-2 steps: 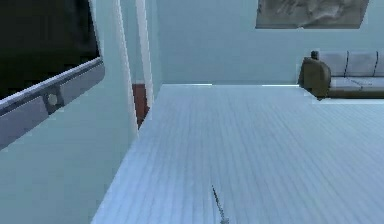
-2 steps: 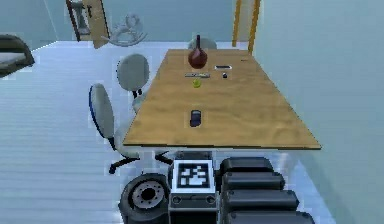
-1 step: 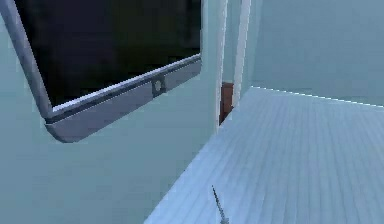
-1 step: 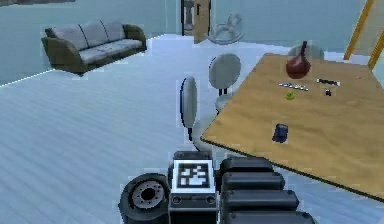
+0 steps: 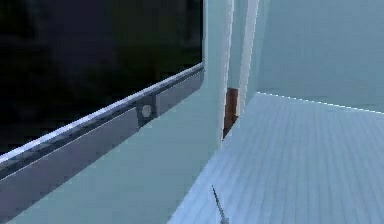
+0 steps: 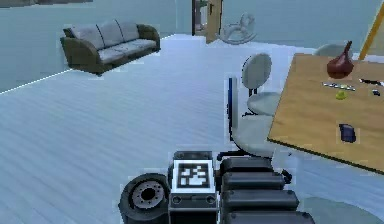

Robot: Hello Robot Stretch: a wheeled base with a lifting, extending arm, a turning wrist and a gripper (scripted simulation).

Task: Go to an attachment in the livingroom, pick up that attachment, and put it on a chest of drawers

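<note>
Arm side view: the arm (image 6: 250, 192) is a dark bar at the bottom, w/ a white square (image 6: 192, 177) w/ black marks on it. The gripper (image 6: 148, 196) is the dark round bit left of that. Can't make out its far end, so can't tell how the hand is set or if it holds anything. A wood table (image 6: 310, 125) is at the right. A red vase (image 6: 340, 64) stands near its far edge, a small dark thing (image 6: 346, 132) lies nearer the middle, tiny bits (image 6: 341, 95) btwn them. Can't tell which is the attachment. White chairs (image 6: 257, 72) sit at the table's left edge. A grey sofa (image 6: 108, 42) is far off. Forward view: a big dark pane (image 5: 90, 60) w/ a grey frame in a pale blue wall (image 5: 150, 175)
</note>
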